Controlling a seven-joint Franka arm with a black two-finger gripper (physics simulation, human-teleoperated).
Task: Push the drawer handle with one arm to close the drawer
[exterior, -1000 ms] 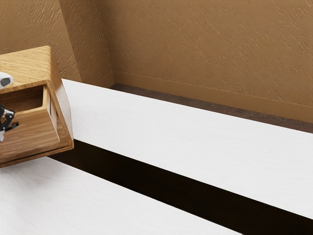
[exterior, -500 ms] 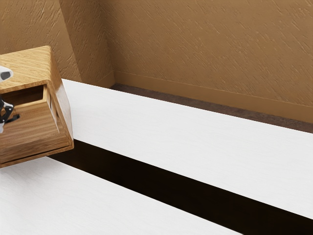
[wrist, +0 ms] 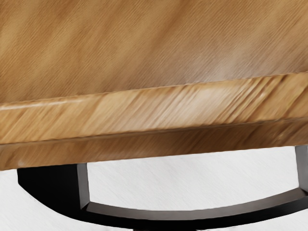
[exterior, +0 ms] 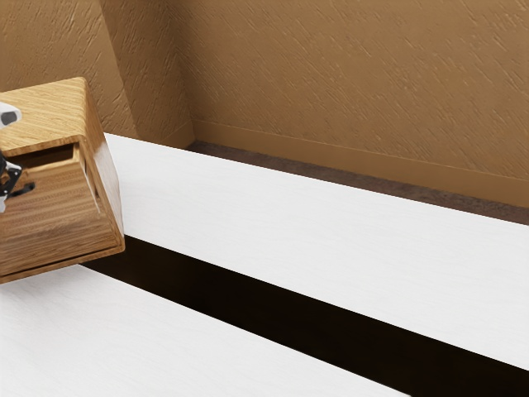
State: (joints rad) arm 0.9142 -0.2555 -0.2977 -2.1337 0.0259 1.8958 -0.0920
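Handle (wrist: 166, 217) on drawer (exterior: 62, 207) in cabinet (exterior: 51, 107)

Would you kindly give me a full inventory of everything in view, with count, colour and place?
Cabinet: one, wood-brown, exterior view's left
Drawer: one, wood-brown, in the cabinet, partly open
Handle: one, black, on the drawer's front
White surface: two stretches, white, either side of the band
Band: one, near-black, between those stretches
Walls: at least two, brown, background
Skirting: brown, along the walls' foot
Floor: one strip, dark brown, below the skirting
Arm: one, white and grey, exterior view's left edge
Jaws: one set, black, near the handle
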